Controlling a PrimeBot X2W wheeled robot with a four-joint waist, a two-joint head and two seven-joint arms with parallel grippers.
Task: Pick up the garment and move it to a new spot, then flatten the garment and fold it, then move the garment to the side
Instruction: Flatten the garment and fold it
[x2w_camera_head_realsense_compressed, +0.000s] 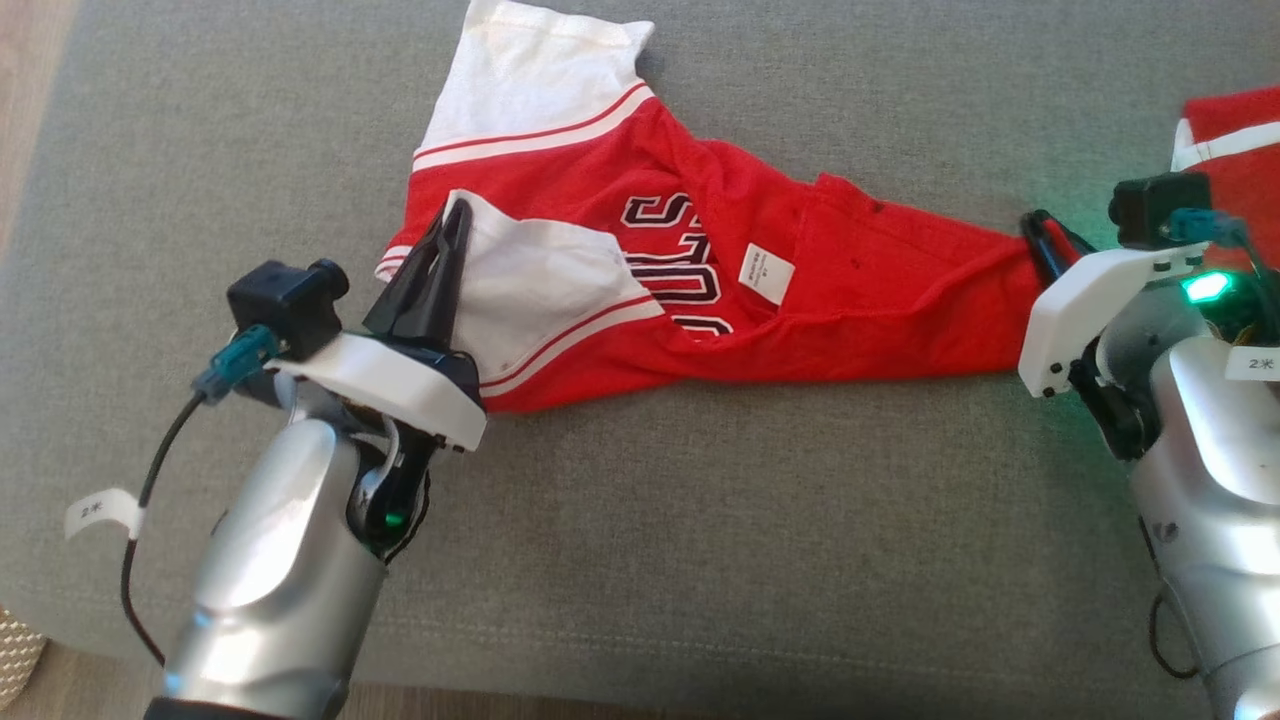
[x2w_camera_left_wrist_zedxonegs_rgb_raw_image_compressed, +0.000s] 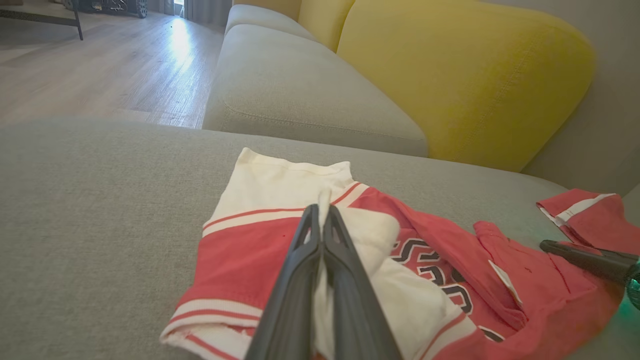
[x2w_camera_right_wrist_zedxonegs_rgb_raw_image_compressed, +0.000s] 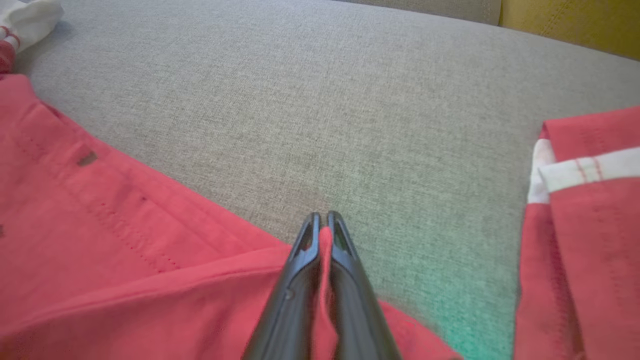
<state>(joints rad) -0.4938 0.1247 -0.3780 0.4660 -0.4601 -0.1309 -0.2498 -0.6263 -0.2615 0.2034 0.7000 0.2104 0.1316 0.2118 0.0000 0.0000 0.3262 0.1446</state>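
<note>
Red-and-white mesh jersey w/ dark lettering is laid crumpled across the grey woven upholstered seat, drawn out btw. the two arms. At its left end the left gripper is clamped onto a white folded flap; a thin ridge of white cloth is seen pinched btw. the fingers in the left wrist view. At the far right end the right gripper is clamped onto a narrow red corner.

Risks, as judged:
- Both pinches are shallow, near the fingertips. Cloth could be slipped out if the jersey is pulled taut or lifted fast.
- Poss. only one layer is caught on the left. The rest would then hang bunched & flattening would be spoiled.
- Body is twisted, w/ white label tag exposed. A fold made now would prob. be skewed.
- A red piece w/ white stripe lies near the right gripper. Whether it is joined to the jersey can't be told; it could be dragged along.

Surface: soft, textured, some drag expected. Room: mustard-yellow sofa back behind, pale wooden floor beyond.
</note>
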